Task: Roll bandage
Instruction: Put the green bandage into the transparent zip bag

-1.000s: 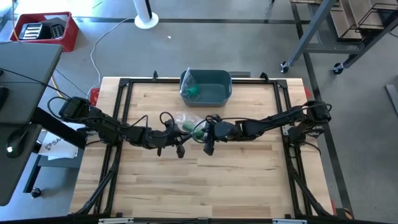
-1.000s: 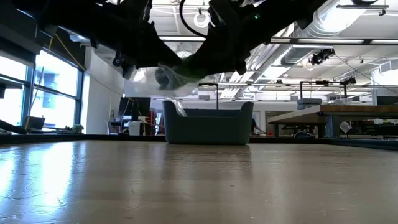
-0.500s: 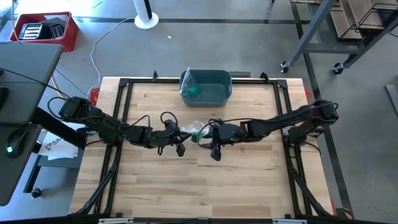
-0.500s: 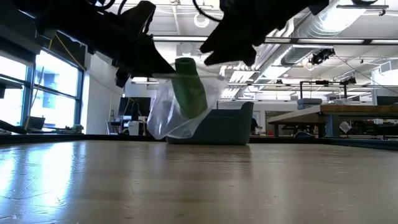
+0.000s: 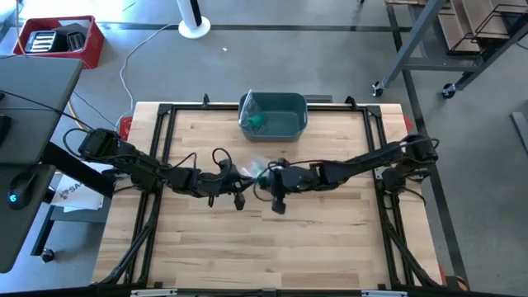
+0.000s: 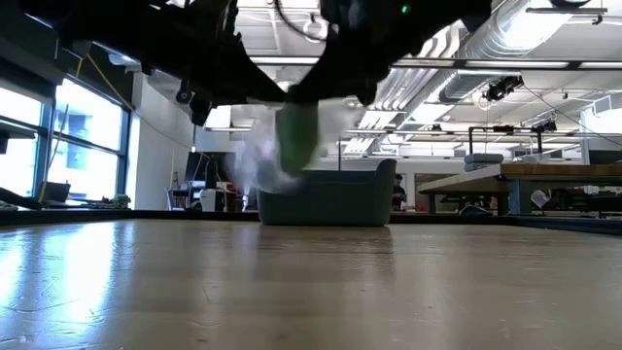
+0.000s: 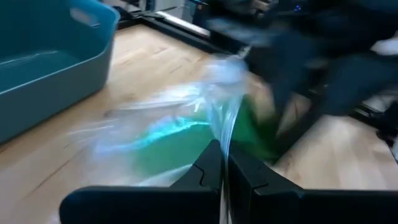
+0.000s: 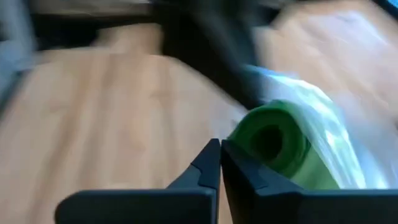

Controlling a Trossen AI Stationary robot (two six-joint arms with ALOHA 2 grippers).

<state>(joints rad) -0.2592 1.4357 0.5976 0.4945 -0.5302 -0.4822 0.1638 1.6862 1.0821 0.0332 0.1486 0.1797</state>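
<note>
We see a grey floor (image 5: 330,49), a red crate (image 5: 59,40), tall windows (image 6: 92,146) and ceiling ducts (image 6: 515,39).

Four cameras, one shared middle
Overhead looks straight down on the pale wooden desk (image 5: 272,247); low camera skims its surface; both wrist cameras sit close, sharing the clear bagged green roll (image 8: 280,140).

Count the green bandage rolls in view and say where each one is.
2. One green roll hangs in a clear plastic bag held above the table's middle. A second green item, likely another roll, lies in the teal bin. Others may be hidden.
</note>
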